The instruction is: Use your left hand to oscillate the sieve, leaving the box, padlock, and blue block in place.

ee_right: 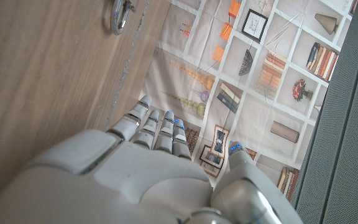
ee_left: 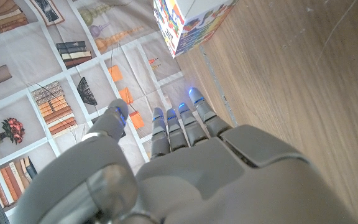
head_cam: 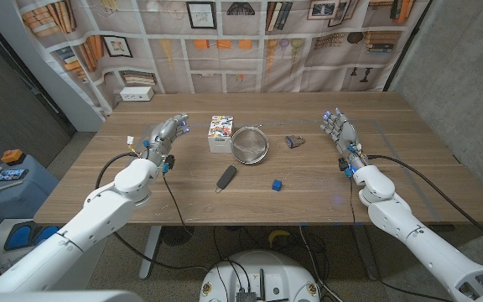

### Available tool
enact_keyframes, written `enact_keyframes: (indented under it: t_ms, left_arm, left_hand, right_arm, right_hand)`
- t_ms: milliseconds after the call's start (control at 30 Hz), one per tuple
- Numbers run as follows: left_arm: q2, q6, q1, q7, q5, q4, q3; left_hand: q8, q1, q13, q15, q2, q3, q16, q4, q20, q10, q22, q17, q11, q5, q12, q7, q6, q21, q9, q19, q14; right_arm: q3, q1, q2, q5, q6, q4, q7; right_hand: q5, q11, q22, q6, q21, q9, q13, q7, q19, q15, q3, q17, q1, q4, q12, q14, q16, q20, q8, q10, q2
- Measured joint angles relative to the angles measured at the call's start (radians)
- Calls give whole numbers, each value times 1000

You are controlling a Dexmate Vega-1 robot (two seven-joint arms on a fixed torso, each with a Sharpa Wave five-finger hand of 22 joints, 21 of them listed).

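- The sieve is sitting near the middle of the table, its round mesh bowl toward the far side and its dark handle reaching toward the near edge, angled a little to the robot's left; its long axis is running roughly from far to near.
- The box is standing just beside the sieve's rim on the robot's left; whether they are touching I cannot tell.
- The padlock is lying near the bowl on the robot's right, apart from it.
- The blue block is sitting nearer the front edge, to the right of the handle and apart from it, with bare wood lying between them.
- The left hand is waiting to the left of the box, holding nothing, its fingers straight and close together, pointing toward the far edge; open wood is lying between it and the handle.
- The right hand is waiting well right of the padlock, holding nothing, fingers stretched out toward the far edge.
- Both front corners of the table are lying bare.
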Motion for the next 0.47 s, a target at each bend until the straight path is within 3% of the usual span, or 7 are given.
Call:
enact_keyframes:
  t_ms: [467]
  left_arm:
    - [-109,-170,-62,-37,83,179,43]
  left_hand:
    - [0,-56,0,-1,22,-7,1,29,8,-9,0,0,-2,0,0,0,-10,-20,-4,8,-13]
  right_arm:
    - [-5,2,25,3,12,13,-10]
  right_hand:
    - [0,0,0,-5,0,0,0,6,-21,4,1,0,-11,7,0,-7,0,0,0,0,-10]
